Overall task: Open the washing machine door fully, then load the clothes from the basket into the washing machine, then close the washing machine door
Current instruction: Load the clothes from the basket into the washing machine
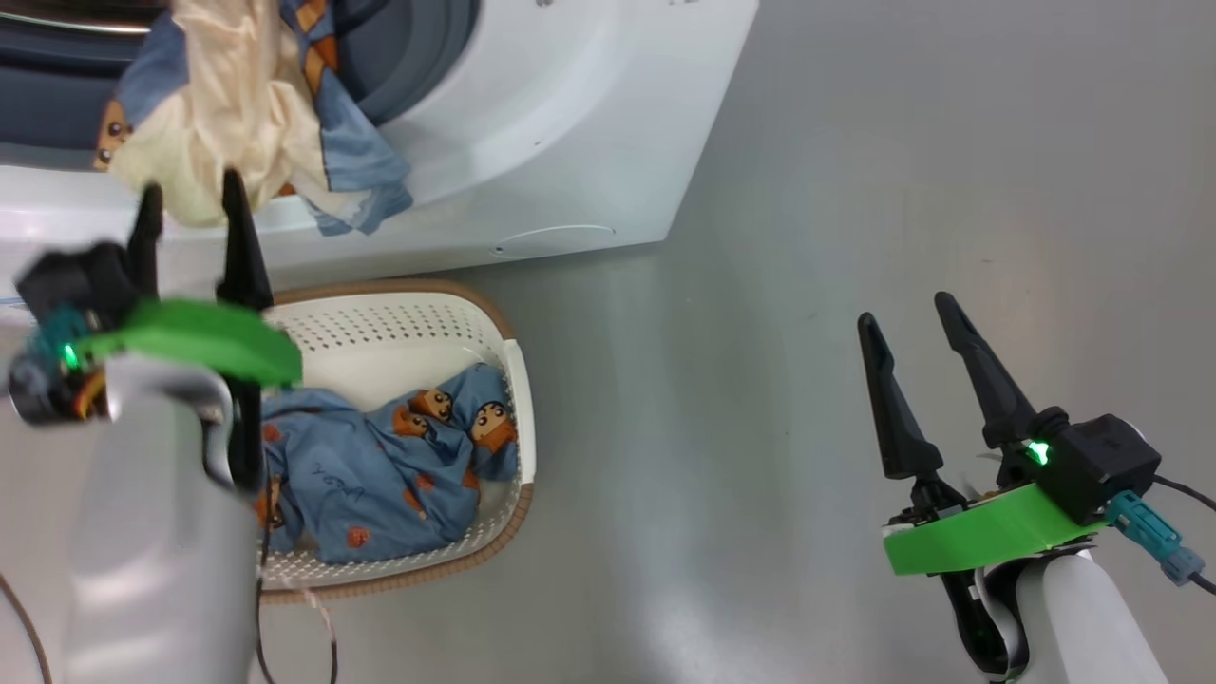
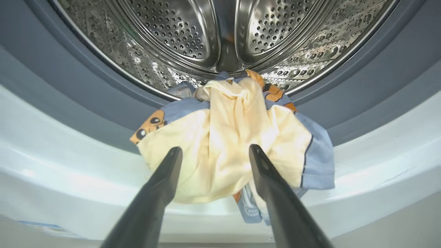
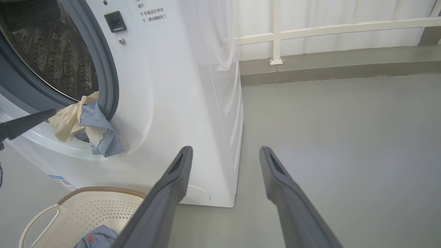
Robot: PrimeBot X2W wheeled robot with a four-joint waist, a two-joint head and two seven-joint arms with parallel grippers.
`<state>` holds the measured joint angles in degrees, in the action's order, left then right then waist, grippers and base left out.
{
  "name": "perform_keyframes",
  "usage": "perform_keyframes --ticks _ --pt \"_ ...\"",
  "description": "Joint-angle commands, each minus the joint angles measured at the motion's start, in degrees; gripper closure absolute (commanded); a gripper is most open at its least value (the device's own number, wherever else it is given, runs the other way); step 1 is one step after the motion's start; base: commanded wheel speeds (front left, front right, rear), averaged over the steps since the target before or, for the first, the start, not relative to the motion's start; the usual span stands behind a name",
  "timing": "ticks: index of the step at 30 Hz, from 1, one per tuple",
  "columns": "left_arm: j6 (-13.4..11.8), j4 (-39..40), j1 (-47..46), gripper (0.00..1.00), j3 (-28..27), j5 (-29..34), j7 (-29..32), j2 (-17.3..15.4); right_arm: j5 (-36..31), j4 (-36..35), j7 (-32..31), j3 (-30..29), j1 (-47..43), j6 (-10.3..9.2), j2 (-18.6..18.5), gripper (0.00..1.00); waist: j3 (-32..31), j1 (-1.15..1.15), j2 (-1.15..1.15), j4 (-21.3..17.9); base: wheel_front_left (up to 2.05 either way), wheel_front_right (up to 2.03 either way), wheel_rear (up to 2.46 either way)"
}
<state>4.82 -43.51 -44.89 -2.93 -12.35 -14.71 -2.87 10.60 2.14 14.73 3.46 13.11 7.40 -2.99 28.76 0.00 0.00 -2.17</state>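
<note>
Left claw (image 2: 215,148): fingers were spread wide and pinched nothing. Right at its tips was the hanging garment (image 2: 227,131), cream with blue edging and an orange bear face. It was bunched and draped over the grey gasket (image 2: 69,89), partly inside and partly spilling down the white front lip. In the right wrist view one fingertip sat at the cloth's edge, but contact couldn't be told. Past the garment, beyond the tips, was the steel perforated drum (image 2: 193,34). The cloth's top end lay just inside its rim.

Below the left claw, back by its wrist, the basket (image 1: 399,323) stood on the floor (image 1: 836,171), just beside the front of the washing machine (image 1: 570,123). Blue bear-print clothes (image 1: 380,475) lay crumpled in it, toward the end away from the machine.

Right claw (image 1: 904,309): fingers were spread too and held nothing. It hovered over the grey floor, well apart from the basket and the machine. Ahead and left of its tips was the machine's front corner, with the round cap (image 3: 196,194) low down. Farther ahead, a white railing (image 3: 310,31) ran along the wall.
</note>
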Motion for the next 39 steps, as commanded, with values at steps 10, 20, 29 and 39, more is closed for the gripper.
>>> perform_keyframes --ticks 10,20,29,39 --pt "-1.6 16.2 16.9 0.00 1.9 -3.7 1.5 -0.2 -1.8 -1.7 0.3 0.1 -1.4 0.09 0.1 0.00 -1.7 0.00 0.00 2.3 0.00 0.00 0.00" --pt "-5.9 33.1 30.3 0.00 4.1 -7.1 5.4 0.0 -2.8 -2.1 0.3 -0.9 -2.8 0.09 0.1 0.00 -2.6 0.00 0.00 4.1 0.00 0.00 0.00" --pt "-8.6 43.7 37.6 0.00 5.5 -8.9 8.5 0.0 -3.4 -2.3 0.3 -2.2 -3.6 0.09 0.1 0.00 -2.9 0.00 0.00 5.0 0.00 0.00 0.00" --pt "-9.9 47.6 39.4 0.00 5.6 -9.0 10.5 -0.6 -3.3 -2.0 0.3 -1.6 -3.1 0.09 0.1 0.00 -2.4 0.00 0.00 4.8 0.00 0.00 0.00"
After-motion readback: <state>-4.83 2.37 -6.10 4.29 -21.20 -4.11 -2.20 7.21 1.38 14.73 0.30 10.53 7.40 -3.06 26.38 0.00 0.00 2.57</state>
